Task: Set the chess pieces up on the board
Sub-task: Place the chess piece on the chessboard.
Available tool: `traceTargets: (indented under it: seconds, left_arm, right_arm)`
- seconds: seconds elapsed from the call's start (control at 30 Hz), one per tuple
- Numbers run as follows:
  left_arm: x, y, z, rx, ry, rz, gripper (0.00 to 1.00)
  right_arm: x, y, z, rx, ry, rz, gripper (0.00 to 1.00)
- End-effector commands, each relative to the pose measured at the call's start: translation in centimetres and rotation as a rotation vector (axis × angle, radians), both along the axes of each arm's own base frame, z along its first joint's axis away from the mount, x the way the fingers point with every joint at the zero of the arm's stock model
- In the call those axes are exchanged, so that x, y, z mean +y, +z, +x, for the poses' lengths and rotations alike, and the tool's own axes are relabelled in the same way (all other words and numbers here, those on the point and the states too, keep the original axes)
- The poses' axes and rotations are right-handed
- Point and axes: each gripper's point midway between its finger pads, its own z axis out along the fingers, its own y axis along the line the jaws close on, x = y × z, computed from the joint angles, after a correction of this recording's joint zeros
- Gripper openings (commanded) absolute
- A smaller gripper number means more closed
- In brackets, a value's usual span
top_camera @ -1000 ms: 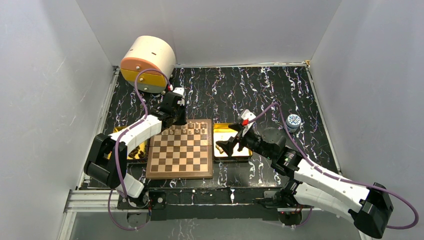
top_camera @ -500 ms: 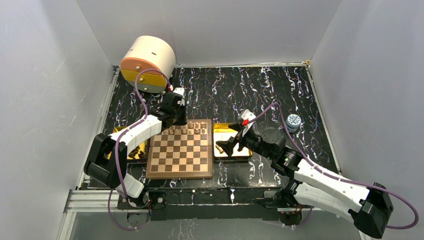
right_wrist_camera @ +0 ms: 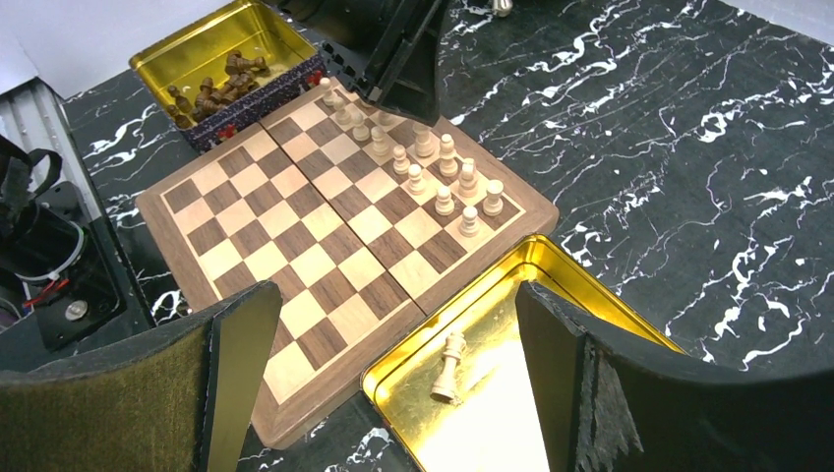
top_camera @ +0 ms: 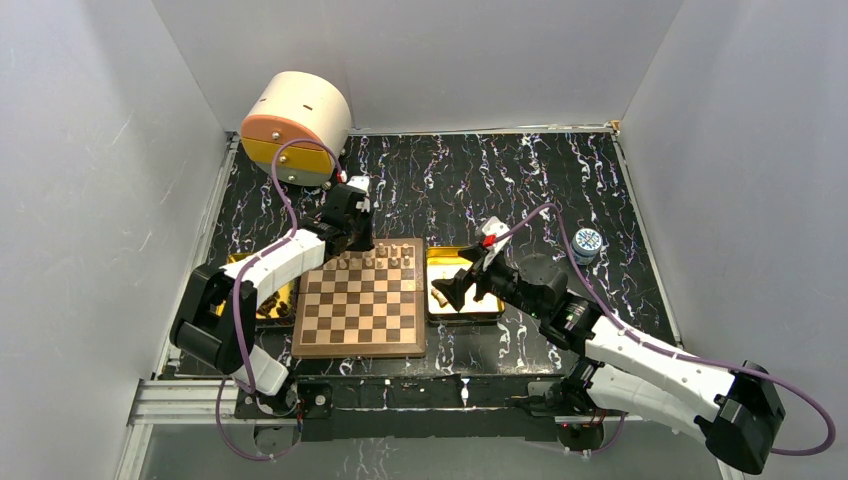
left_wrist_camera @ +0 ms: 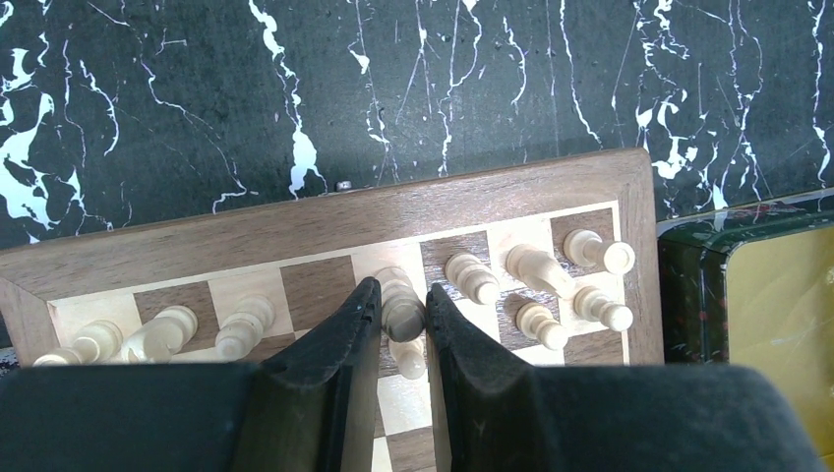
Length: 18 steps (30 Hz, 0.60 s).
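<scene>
We see the board (top_camera: 362, 315) lying flat in the middle of the black worktop (top_camera: 480, 180) with white streaks. The light chess pieces (right_wrist_camera: 423, 167) stand close together along the far edge of the board.

Our left fingers (left_wrist_camera: 364, 315) are squeezed tight on one light piece (left_wrist_camera: 401, 307) in that far row. The piece stands up straight between them. Other pieces stand on both sides of it, and a small one stands just beside it in the next row. We cannot tell if the held piece touches the square under it.

Our right fingers (right_wrist_camera: 241, 344) are spread wide apart and hold nothing. They hang over the gold tray (right_wrist_camera: 502, 393) that sits just beside the right edge of the board. One fallen piece (right_wrist_camera: 449, 367) lies on its side in that tray, near the side closest to the board.

On the other side of the board there is a second gold tray (right_wrist_camera: 187, 54) with a heap of dark pieces (right_wrist_camera: 211, 88) in it. A round cream and orange thing (top_camera: 295, 125) sits in the far left corner of the worktop. A little blue and white jar (top_camera: 587, 243) stands on the right, well apart from the board.
</scene>
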Motion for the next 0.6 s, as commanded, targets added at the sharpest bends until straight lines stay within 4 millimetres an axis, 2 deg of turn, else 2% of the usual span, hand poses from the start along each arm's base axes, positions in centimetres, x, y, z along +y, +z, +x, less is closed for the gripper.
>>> traceTargets:
  seconds: [0.0,0.2,0.57]
  left_arm:
    - [1.2,0.8,0.5,-0.032,0.043,0.048,0.17]
    - [2.6,0.5,0.1,-0.016,0.078,0.115,0.17]
    - [4.1,0.4,0.2,-0.023,0.116,0.166,0.17]
  right_arm:
    - [0.3,2.9,0.7,-0.040,-0.028,0.063,0.99]
    - [0.2,2.9,0.7,-0.044,-0.031,0.063,0.99]
    - [0.3,3.1,0.6,-0.047,-0.021,0.067,0.99]
